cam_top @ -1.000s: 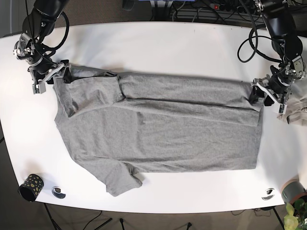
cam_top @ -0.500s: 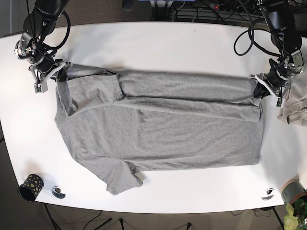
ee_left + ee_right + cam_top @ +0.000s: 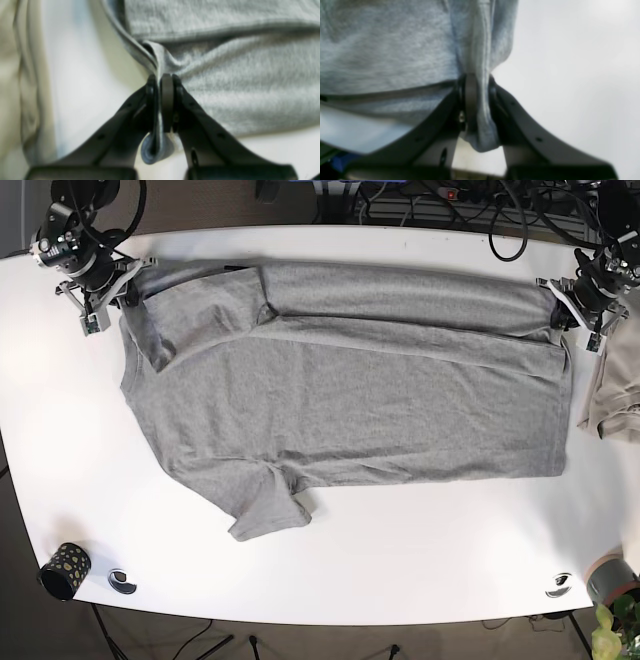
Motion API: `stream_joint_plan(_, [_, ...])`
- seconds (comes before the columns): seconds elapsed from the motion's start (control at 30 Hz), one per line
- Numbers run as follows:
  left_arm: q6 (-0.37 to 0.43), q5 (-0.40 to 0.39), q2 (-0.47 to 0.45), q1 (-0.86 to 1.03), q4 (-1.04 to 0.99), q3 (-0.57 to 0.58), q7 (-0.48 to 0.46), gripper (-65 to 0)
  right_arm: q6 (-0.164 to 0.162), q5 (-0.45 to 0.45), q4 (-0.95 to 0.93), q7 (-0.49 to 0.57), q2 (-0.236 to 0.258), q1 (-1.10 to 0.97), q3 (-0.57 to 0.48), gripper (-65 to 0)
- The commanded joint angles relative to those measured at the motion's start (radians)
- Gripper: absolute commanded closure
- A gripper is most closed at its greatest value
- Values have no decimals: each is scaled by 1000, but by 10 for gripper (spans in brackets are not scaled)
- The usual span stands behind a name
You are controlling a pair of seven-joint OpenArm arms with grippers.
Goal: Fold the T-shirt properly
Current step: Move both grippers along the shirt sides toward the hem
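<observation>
- A beige cloth (image 3: 618,395) lies bunched at the table's (image 3: 400,570) edge beside the left gripper (image 3: 568,308); in the left wrist view it fills the frame's left side, a strip of bare table apart from the shirt (image 3: 340,390).
- A dark speckled cup (image 3: 63,571) stands at the table's near corner on the right arm's side, with a small round object (image 3: 122,581) just beside it; whether the cup holds anything cannot be told.
- At the opposite near corner sit another small round object (image 3: 559,585) and a grey pot (image 3: 610,578) with green leaves (image 3: 610,635) next to it.
- Cables (image 3: 440,200) run along the floor beyond the far edge.
- The grey shirt lies spread across the table's middle and far half, its far long edge folded over in a band, one sleeve pointing toward the near edge.
- The left gripper is clamped on the shirt's far corner; the left wrist view shows cloth pinched between closed jaws, a loop hanging below.
- The right gripper (image 3: 112,283) is closed on the shirt's other far corner, cloth bunched between the jaws in its wrist view.
- Nothing lies on the shirt.
</observation>
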Motion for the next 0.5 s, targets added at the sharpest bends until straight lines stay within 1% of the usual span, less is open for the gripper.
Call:
stream_joint_plan(0.0, [2,-9,-19,32,49,-29,-14,-3,-2,3,46,7,16,-32,16,0])
stream_joint_plan(0.1, [2,-9,-11,58,61,-41,-14,-7,-2,3,52,7,10,-51,11,-2])
stream_joint_plan(0.17, [2,-6,-2,60,63,-53,-14,-11,-2,-7,55,7,-10,-51,16,-17])
stream_joint_plan(0.2, [2,-3,-1,62,66,-61,-14,-13,-2,-10,60,6,-18,-49,17,-46])
stream_joint_plan(0.27, [2,-6,1,63,77,-66,-14,-33,-2,-10,70,6,-19,-51,19,-132])
stream_joint_plan(0.3, [2,-6,1,63,84,-66,-14,-64,-2,-10,80,6,-19,-51,19,-182])
stream_joint_plan(0.33, [2,-7,1,63,95,-66,-12,-118,-2,-10,89,6,-19,-51,19,-249])
stream_joint_plan(0.37, [2,-7,1,63,104,-66,-12,-154,-2,-10,97,6,-19,-51,20,-284])
stream_joint_plan(0.4, [2,-7,1,63,117,-66,-12,-210,-2,-10,109,6,-19,-51,20,-331])
stream_joint_plan(0.47, [2,-7,3,63,137,-66,6,-301,-2,-10,132,6,-22,-51,20,-392])
